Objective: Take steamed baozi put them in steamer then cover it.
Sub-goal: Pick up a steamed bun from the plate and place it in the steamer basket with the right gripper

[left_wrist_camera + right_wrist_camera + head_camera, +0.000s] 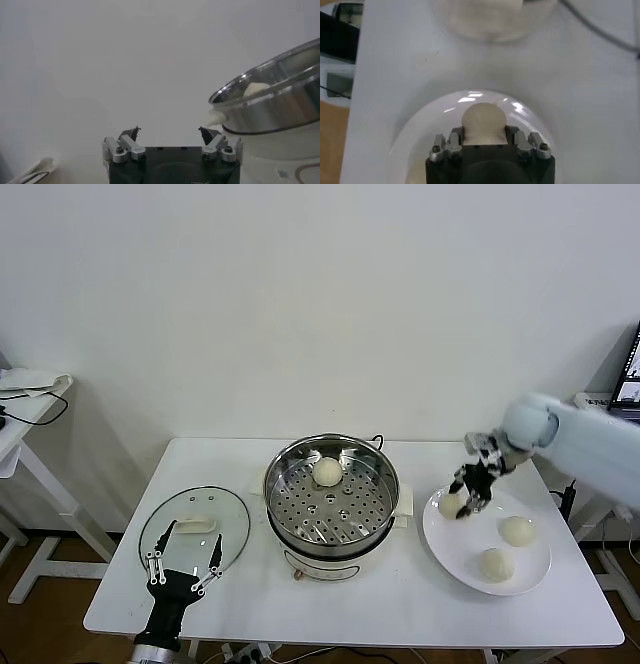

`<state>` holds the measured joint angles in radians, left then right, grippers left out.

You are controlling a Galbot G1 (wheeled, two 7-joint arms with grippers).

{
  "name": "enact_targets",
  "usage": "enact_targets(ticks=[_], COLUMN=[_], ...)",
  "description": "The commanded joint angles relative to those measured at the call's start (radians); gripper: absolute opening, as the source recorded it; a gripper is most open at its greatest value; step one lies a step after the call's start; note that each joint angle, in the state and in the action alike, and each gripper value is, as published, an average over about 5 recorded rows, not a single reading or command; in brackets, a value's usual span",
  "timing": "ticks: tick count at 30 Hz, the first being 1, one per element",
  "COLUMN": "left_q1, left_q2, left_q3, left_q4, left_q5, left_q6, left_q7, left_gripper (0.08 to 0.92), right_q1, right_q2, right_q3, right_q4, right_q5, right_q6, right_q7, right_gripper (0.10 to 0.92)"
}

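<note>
right gripper point(462, 502): jaws clamped on bun point(483, 119) at plate point(530, 574) edge nearest steamer point(331, 496). steamer lies to its left, one bun point(327, 471) inside. left gripper point(183, 566): jaws wide, idle by cover point(194, 526), left of steamer.

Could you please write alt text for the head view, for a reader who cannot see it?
The right gripper is shut on a steamed baozi at the near-steamer edge of a white plate holding two more buns. One bun already sits in the open steamer at the table's centre. The left gripper hangs open by the glass cover lying to the left.
</note>
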<state>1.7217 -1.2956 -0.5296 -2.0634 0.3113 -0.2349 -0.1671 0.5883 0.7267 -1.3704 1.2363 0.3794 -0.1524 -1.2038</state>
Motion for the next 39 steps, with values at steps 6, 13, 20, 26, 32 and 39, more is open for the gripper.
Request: enact_targets(ticks=[6, 13, 20, 26, 32, 39], left_q1=[-0.021, -0.028, -0.03, -0.027, -0.025, -0.026], left_q2=[0.012, 0.014, 0.011, 0.011, 0.011, 0.009], left_q3=[0.011, 0.014, 0.009, 0.003, -0.001, -0.004], left_q4=[-0.007, -0.012, -0.011, -0.012, -0.008, -0.003], left_q5=[-0.016, -0.021, -0.022, -0.022, -0.022, -0.024], left_q6=[0.0, 0.004, 0.002, 0.002, -0.001, -0.002], left_q7=[0.001, 0.0, -0.002, -0.003, -0.005, -0.01], left_gripper=[0.823, 0.823, 0.823, 0.823, 0.823, 0.823], right_q1=[0.441, 0.398, 0.262, 0.164, 0.098, 0.055], right_q2=[0.245, 0.412, 0.551, 0.626, 0.67, 0.699], right_q3=[-0.162, -0.218, -0.22, -0.223, -0.219, -0.208], right_q4=[0.13, 0.17, 0.135, 0.074, 0.014, -0.035], right_q5=[0.228, 0.356, 0.377, 0.341, 0.322, 0.303], right_q6=[-0.04, -0.119, -0.176, -0.205, -0.213, -0.209], right_q7=[-0.121, 0.011, 0.147, 0.245, 0.294, 0.305], right_gripper=[0.573, 0.573, 0.582, 0.593, 0.593, 0.593])
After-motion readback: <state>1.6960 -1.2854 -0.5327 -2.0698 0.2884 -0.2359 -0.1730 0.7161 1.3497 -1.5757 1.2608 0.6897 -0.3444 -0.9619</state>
